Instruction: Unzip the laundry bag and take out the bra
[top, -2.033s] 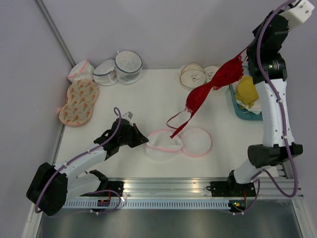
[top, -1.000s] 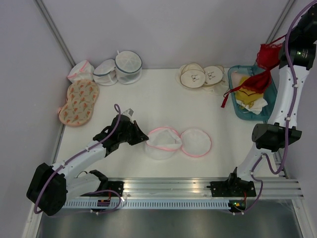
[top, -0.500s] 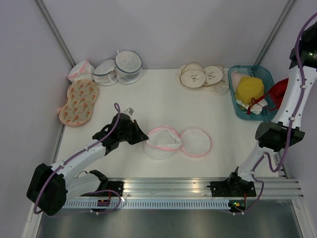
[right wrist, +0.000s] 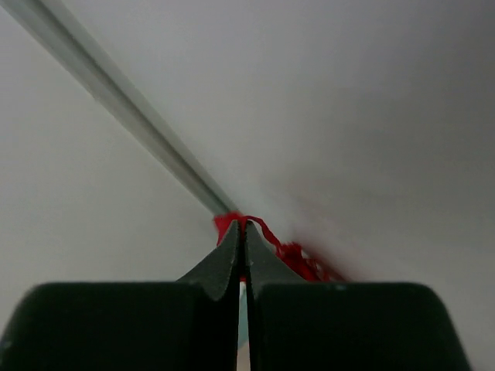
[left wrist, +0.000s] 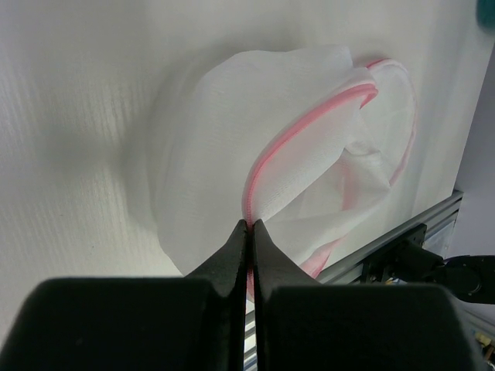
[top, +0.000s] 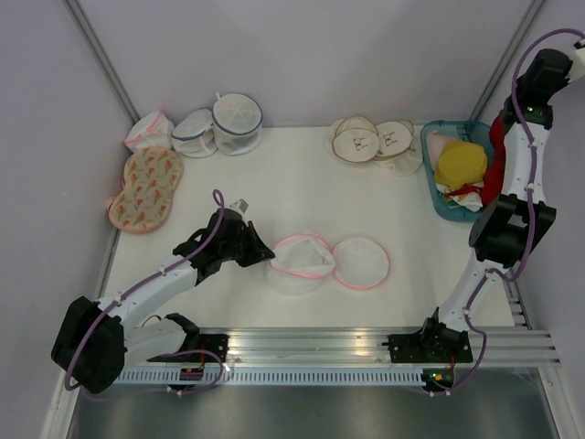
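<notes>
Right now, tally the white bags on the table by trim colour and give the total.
Pink trim: 2, the open laundry bag and the small pouch
Grey-blue rim: 2, the left mesh bag and the right mesh bag
Total: 4

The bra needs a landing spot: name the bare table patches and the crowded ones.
Bare: the table between the laundry bag and the back row; also right of the bag, in front of the teal basket. Crowded: back-left mesh bags, back-right beige cups and basket.
</notes>
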Controlling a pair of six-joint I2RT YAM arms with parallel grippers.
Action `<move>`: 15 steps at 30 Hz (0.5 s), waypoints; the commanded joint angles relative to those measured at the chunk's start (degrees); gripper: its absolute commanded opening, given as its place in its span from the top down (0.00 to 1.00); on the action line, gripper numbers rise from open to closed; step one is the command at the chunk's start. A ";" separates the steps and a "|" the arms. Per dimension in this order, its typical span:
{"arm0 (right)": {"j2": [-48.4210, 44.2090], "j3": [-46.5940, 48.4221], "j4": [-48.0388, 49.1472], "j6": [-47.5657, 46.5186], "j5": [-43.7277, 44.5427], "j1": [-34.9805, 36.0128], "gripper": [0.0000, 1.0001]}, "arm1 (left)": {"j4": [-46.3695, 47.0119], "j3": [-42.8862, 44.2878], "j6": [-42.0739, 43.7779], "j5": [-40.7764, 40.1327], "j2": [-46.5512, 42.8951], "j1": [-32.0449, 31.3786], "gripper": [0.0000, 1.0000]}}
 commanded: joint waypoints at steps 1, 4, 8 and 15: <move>-3.93 -6.21 -0.44 0.67 0.39 3.34 1.00 | 2.36 -0.25 0.74 1.87 0.77 0.30 0.98; -4.29 -9.47 -6.74 1.01 10.89 7.37 0.99 | 3.50 -1.12 0.48 1.96 0.33 0.30 0.98; -5.96 -16.23 -13.00 4.61 17.45 9.76 1.00 | 4.64 -1.83 0.39 2.66 0.24 0.30 0.98; -10.35 -33.64 -15.30 9.37 20.96 10.56 1.00 | 7.10 -4.29 -0.40 3.72 -0.29 0.30 0.98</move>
